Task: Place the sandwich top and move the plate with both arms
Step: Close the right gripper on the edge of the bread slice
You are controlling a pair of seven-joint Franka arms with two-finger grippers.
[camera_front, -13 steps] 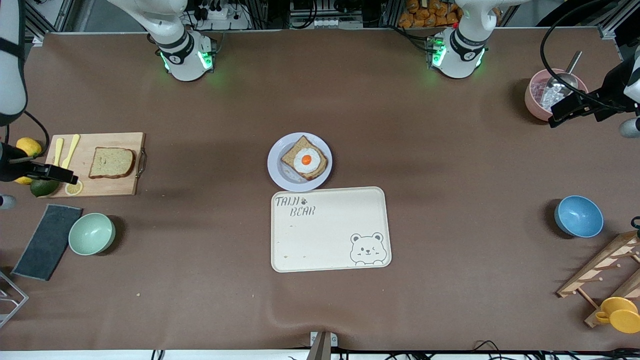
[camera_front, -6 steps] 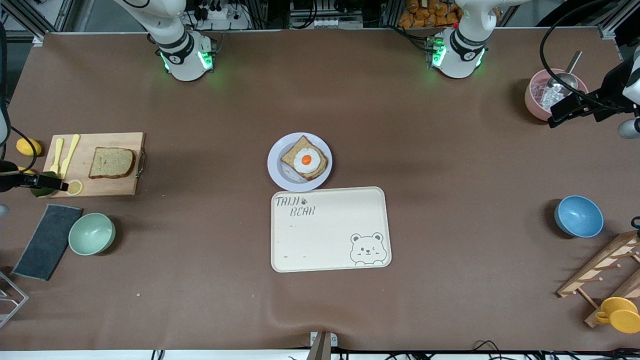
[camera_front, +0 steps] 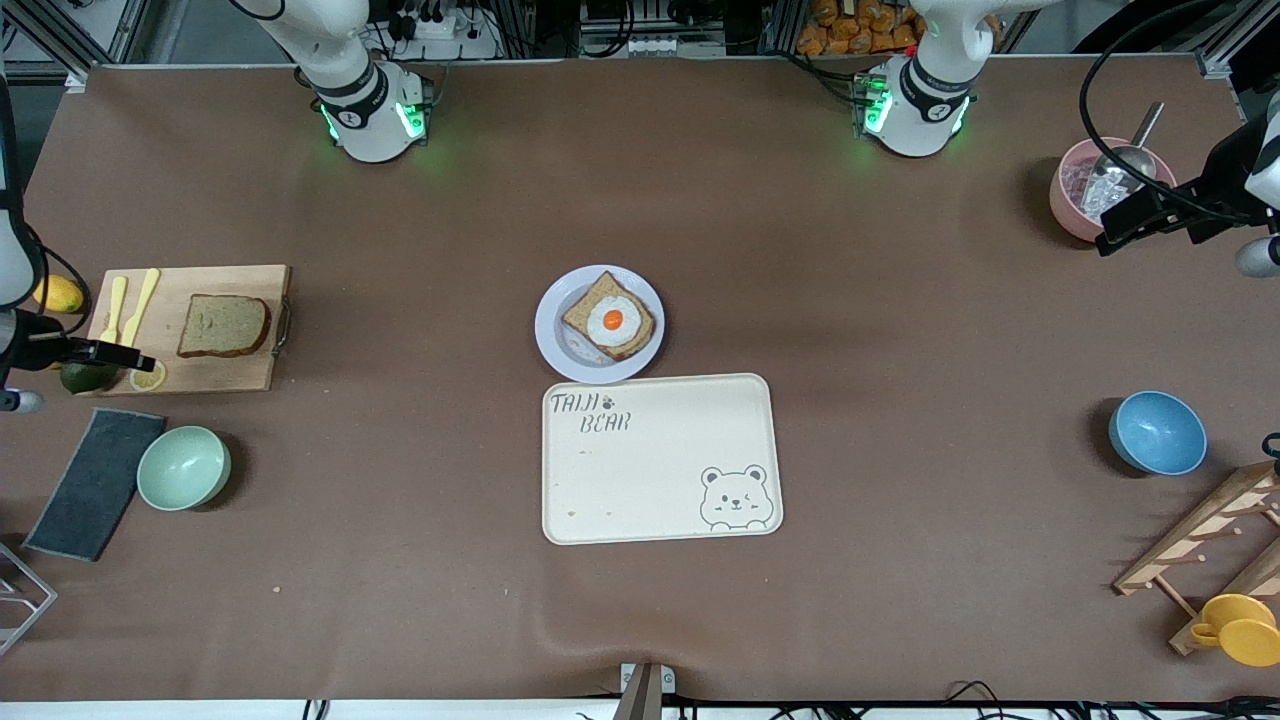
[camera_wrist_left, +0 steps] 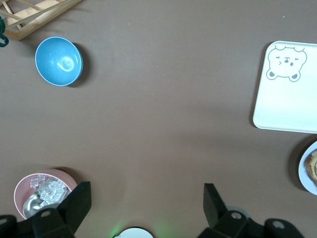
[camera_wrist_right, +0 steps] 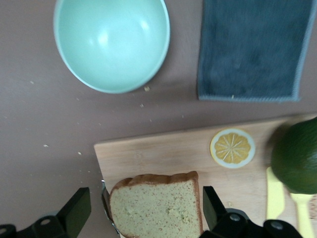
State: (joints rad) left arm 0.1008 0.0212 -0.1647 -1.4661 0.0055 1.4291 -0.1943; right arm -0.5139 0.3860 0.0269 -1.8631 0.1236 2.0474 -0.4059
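I am reading this as the very start: nothing of the task looks done yet. The sandwich top (camera_front: 224,325), a plain light-brown wholemeal bread slice with a darker crust, is lying flat on the pale wooden cutting board (camera_front: 230,375) toward the right arm's end of the table, untouched. The small round white-lavender plate (camera_front: 552,330) is sitting mid-table, carrying the other bread slice with a fried egg (camera_front: 611,319) on it, touching or just short of the edge of the cream rectangular tray with the bear drawing (camera_front: 660,460), which is lying nearer the front camera. I am holding the right gripper (camera_wrist_right: 143,210) over the cutting board, its jaws spread wide with the slice showing between them in the right wrist view (nothing grasped). The left gripper (camera_wrist_left: 146,206) is hanging over bare brown table by the pink bowl with a metal scoop (camera_front: 1075,200), jaws likewise spread and empty; that arm is waiting. What is left, as I judge it: picking up the slice, carrying it across, laying it on the egg, then bringing both arms to the plate and shifting it, presumably onto the tray.
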